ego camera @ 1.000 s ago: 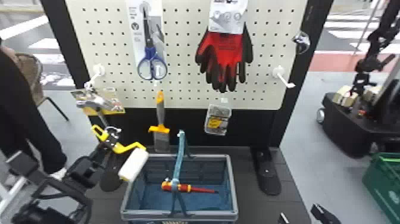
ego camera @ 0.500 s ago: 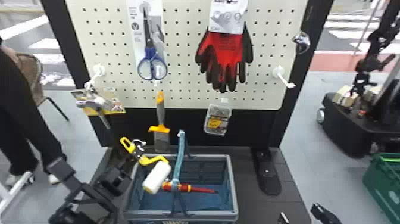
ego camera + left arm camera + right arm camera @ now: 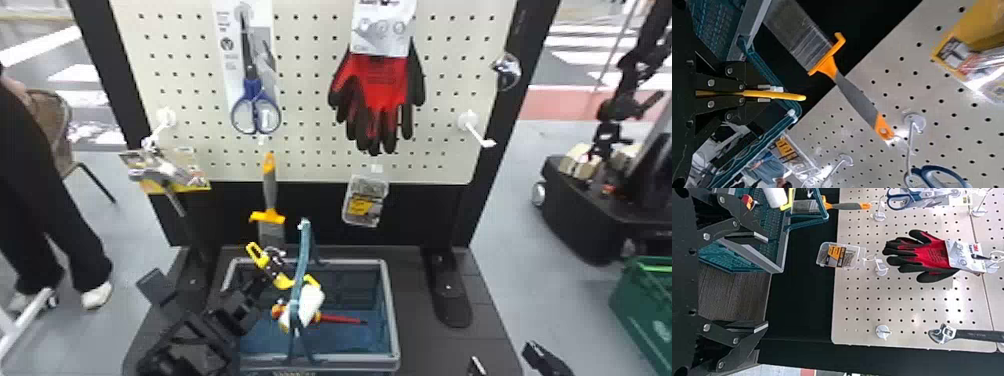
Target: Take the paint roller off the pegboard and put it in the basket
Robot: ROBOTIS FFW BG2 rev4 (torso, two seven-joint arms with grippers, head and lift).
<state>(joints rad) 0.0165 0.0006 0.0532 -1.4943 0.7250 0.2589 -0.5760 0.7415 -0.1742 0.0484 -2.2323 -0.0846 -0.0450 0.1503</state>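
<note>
Yellow and gripped in my left gripper (image 3: 764,93), the paint roller (image 3: 283,283) is over the basket (image 3: 392,320), its white sleeve (image 3: 313,299) crossed by the raised handle (image 3: 303,250) I'd clear before release.

Head camera is looking forward and down at pegboard (image 3: 300,112) and basket (image 3: 345,358), sitting farther back. Left wrist camera is facing pegboard, turned sideways, close to brush (image 3: 270,190). Right wrist camera, also sideways, is facing it from farther off. All three are sharing pegboard, basket, brush, scissors (image 3: 252,87).
</note>
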